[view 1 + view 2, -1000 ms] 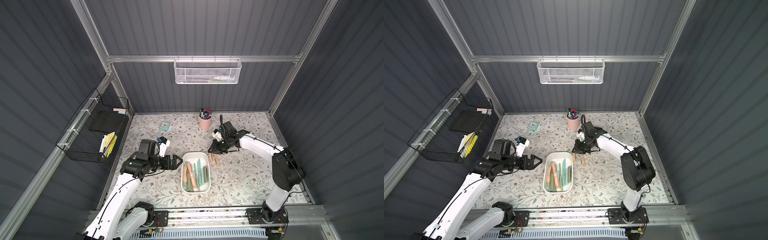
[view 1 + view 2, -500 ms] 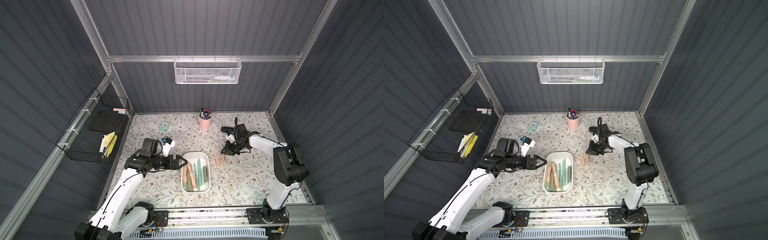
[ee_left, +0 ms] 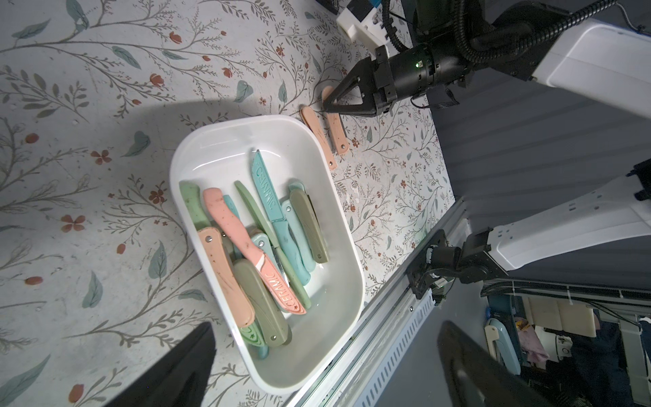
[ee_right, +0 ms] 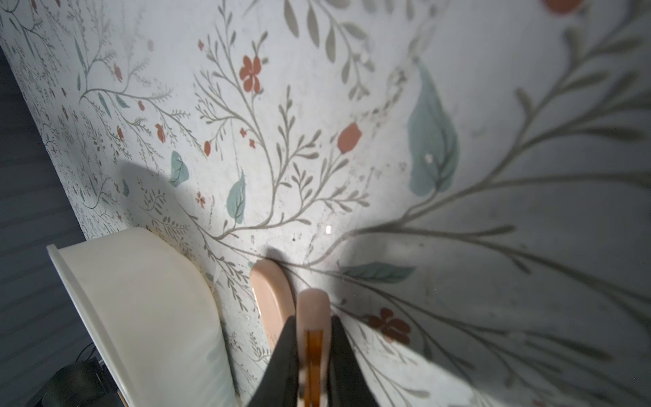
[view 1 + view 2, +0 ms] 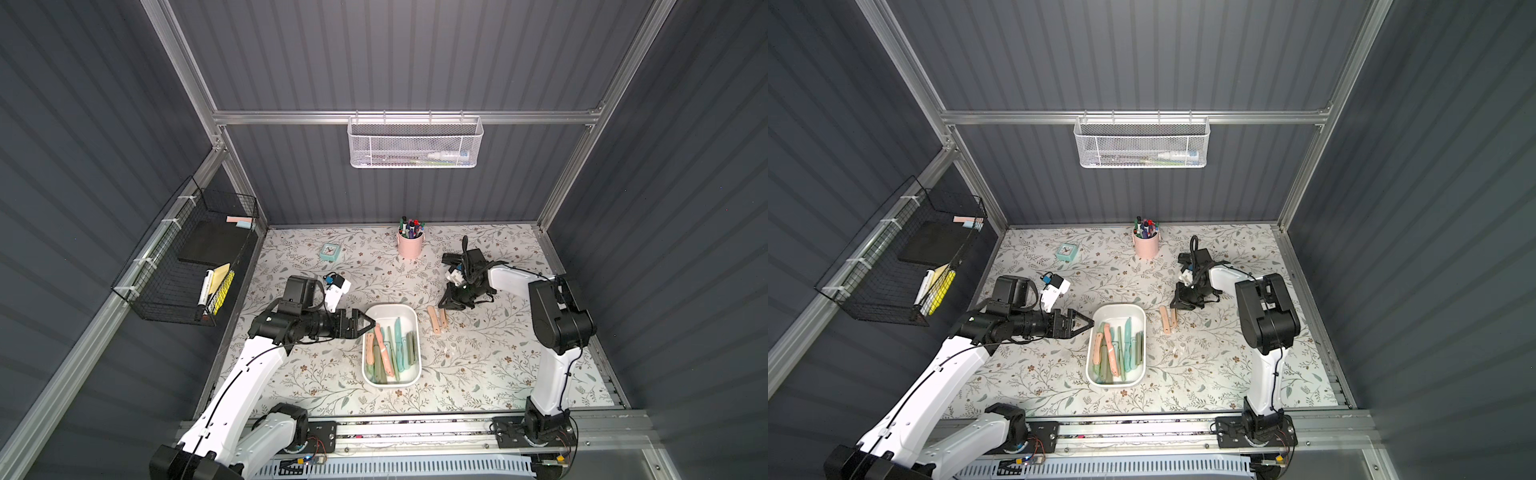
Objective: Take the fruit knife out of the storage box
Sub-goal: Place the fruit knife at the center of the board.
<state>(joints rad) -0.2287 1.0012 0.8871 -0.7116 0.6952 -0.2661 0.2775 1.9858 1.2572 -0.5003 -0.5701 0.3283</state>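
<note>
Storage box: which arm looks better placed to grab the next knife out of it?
Left. The left gripper is open and sits right at the storage box and its knives. The right gripper is shut on a peach knife outside the box.

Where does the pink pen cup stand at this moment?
In a top view the pink pen cup stands at the back of the floral tabletop, to the right of the small teal clock and well behind the white storage box.

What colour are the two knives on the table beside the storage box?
Peach-pink knives, clearest in left wrist view.
</note>
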